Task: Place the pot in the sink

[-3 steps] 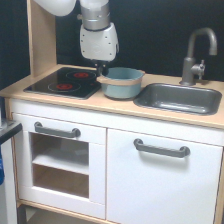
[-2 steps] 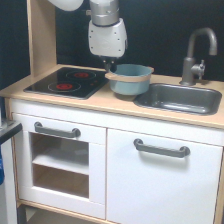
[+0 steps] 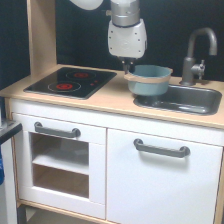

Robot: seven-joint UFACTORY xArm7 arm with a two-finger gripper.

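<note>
The light blue-teal pot (image 3: 148,80) with a tan rim hangs tilted in the air, over the left edge of the dark grey sink (image 3: 186,100). My gripper (image 3: 128,67) is shut on the pot's left rim, under the white arm body. The fingers are mostly hidden by the arm and the rim. The sink basin is set in the light wood countertop (image 3: 112,97), with a grey curved faucet (image 3: 197,52) behind it.
A black hob (image 3: 72,82) with red rings lies on the countertop at the exterior view's left. A wooden upright post (image 3: 41,35) stands behind the hob. White cabinet doors with grey handles (image 3: 161,148) are below.
My arm has lifted the pot off the countertop and carried it toward the exterior view's right, from beside the hob to the sink's left edge.
</note>
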